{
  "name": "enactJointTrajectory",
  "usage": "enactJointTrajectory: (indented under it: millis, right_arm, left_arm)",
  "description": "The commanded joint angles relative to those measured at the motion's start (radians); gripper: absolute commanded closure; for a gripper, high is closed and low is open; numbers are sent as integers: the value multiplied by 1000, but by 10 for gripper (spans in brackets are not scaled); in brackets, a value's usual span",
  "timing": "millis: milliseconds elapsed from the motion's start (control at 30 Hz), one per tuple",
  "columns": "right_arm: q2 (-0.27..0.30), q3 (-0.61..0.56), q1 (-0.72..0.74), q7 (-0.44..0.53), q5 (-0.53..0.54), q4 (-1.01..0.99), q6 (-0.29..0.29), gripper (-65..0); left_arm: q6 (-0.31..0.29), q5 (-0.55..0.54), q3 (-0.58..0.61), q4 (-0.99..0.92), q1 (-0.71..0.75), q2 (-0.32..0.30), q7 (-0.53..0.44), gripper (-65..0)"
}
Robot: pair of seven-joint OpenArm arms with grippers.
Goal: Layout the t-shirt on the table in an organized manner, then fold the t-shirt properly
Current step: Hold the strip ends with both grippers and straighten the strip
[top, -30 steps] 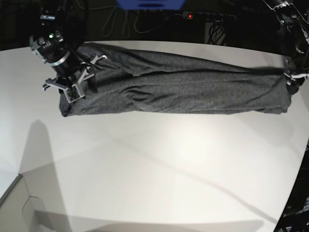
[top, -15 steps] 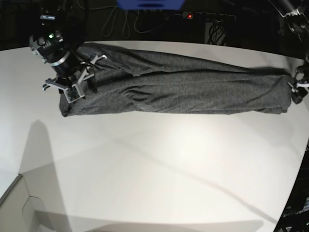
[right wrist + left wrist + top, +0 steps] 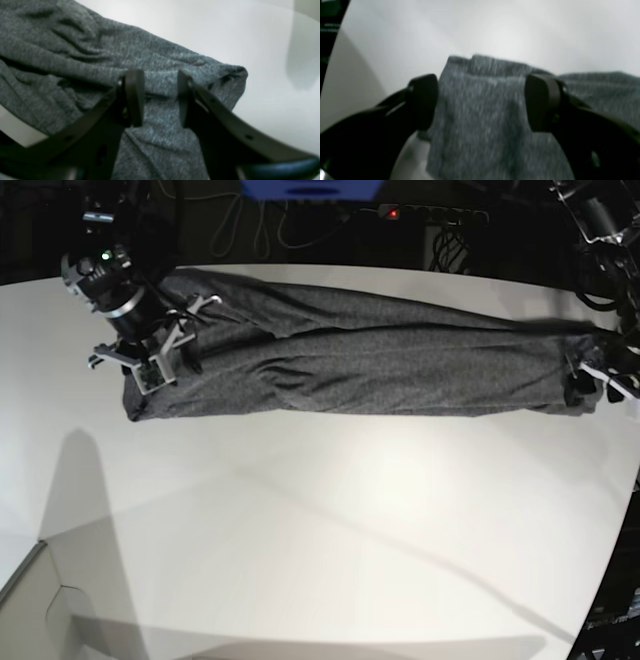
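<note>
Overhead, the base view shows one t-shirt [image 3: 360,365], dark heather grey, drawn out in a long wrinkled band across the far part of the white table [image 3: 330,530]. Its far edge runs close to the table's back rim, while the whole near half of the tabletop lies bare. Two arms are in view: the right gripper [image 3: 170,340] hovers above the shirt's end at this view's left, and the left gripper [image 3: 592,378] sits at the shirt's opposite end, close to the table's curved edge. That arm is partly cut off by the frame.

Next, the left wrist view is blurred. The left gripper [image 3: 481,100] has its two dark fingers [image 3: 423,100] spread wide, with the folded end of the t-shirt [image 3: 482,130] lying loose between them and not pinched. Bare table [image 3: 507,30] stretches beyond the cloth's edge.

Lastly, the right wrist view shows the right gripper [image 3: 160,97] with its two fingers [image 3: 133,97] parted by a narrow gap and hovering over the t-shirt [image 3: 75,60]. No fold is gripped between them. The rounded corner of the cloth ends just beside the gripper, with open white table [image 3: 250,45] past it.
</note>
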Motion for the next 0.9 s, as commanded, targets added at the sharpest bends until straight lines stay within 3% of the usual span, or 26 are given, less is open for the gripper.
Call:
enactJointTrajectory:
  millis: [0, 333, 400, 500, 667, 867]
  right_arm:
    - [4, 2, 2, 22, 18, 16, 7, -225]
    - [4, 2, 6, 22, 18, 16, 7, -225]
    - [4, 2, 6, 22, 18, 16, 7, -225]
    - [4, 2, 6, 22, 18, 16, 7, -225]
    - [4, 2, 5, 22, 18, 16, 7, -225]
    - [7, 4, 3, 22, 18, 16, 7, -225]
  left_arm:
    - [-5, -7, -6, 2, -2, -23, -30, -526]
    - [-8, -12, -2, -142, -10, -95, -53, -526]
    - [-16, -9, 0, -169, -14, -96, -61, -526]
    - [-73, -4, 15, -200, -36, -89, -99, -526]
    - [-73, -4, 86, -246, -37, -93, -148, -526]
    - [-73, -6, 83, -309, -37, -95, -170, -526]
